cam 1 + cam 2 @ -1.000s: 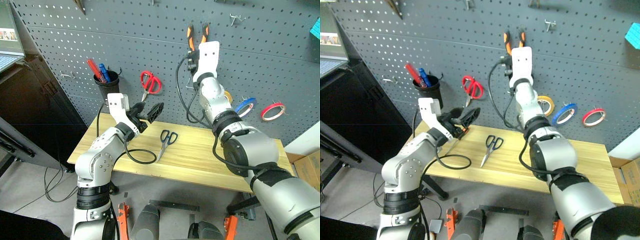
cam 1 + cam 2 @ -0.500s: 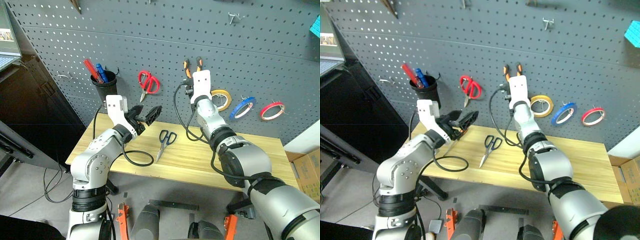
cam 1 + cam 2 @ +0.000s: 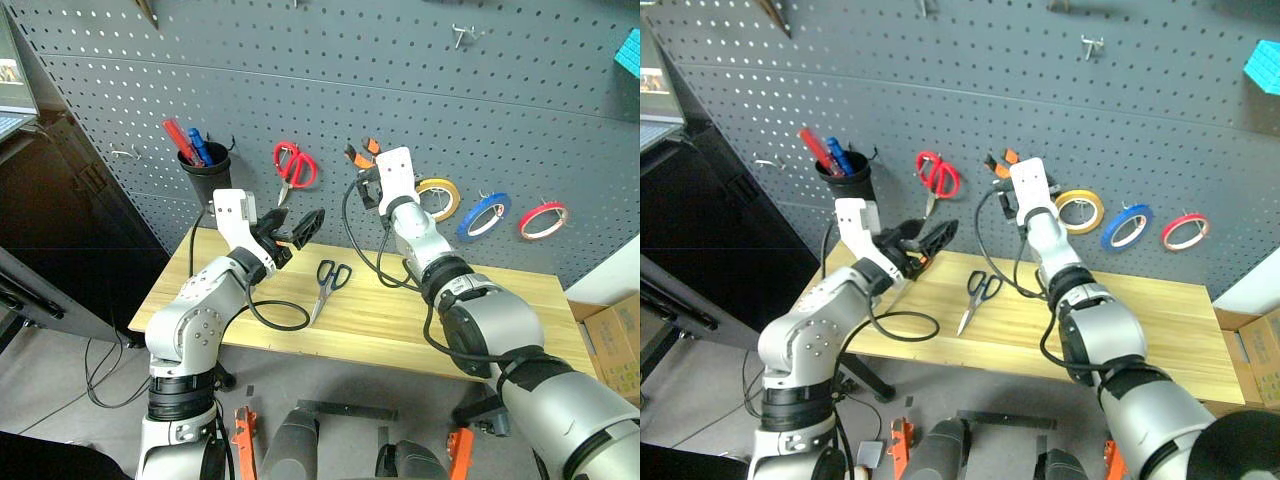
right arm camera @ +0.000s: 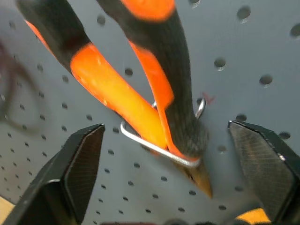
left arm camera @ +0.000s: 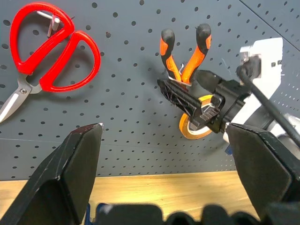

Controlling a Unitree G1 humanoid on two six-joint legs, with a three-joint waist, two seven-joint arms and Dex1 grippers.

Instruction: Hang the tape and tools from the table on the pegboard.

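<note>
The pegboard (image 3: 300, 90) rises behind the table (image 3: 400, 320). The right gripper (image 4: 164, 187) stands wide open around the pliers (image 5: 185, 56), which hang on a hook (image 4: 154, 145) between its fingers. The left gripper (image 3: 300, 228), also wide open, hovers over the table; black-handled scissors (image 3: 328, 282) lie just beside it.

Wood table (image 3: 400, 320): dark-handled scissors (image 3: 328, 281) lying flat.

Pliers (image 4: 154, 93) hang on hook (image 4: 154, 147), apparently unheld.
</note>
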